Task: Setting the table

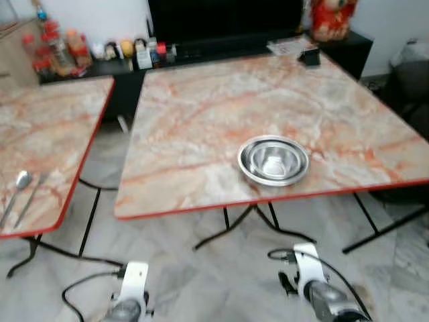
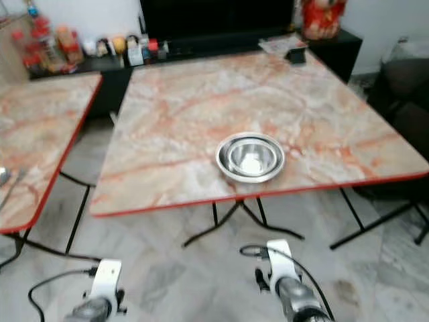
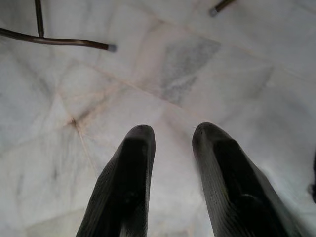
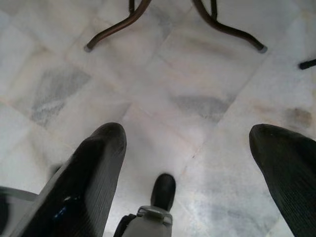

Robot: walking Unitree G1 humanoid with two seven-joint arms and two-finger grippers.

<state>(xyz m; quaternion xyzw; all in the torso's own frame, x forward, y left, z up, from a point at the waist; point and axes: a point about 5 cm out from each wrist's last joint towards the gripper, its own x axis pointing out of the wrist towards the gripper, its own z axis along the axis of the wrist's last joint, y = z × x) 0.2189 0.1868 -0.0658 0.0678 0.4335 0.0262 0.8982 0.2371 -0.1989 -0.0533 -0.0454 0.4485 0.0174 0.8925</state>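
Steel bowl point(image 1: 273, 161) sits rim-up near the table's point(image 1: 201, 127) front edge. Left gripper point(image 3: 170, 143) slightly parted, right gripper point(image 4: 190, 143) spread wide, both empty over floor.

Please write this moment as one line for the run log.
bowl: empty, near front edge of right table | spoon, fork: left table | left gripper: open, idle | right gripper: open, idle
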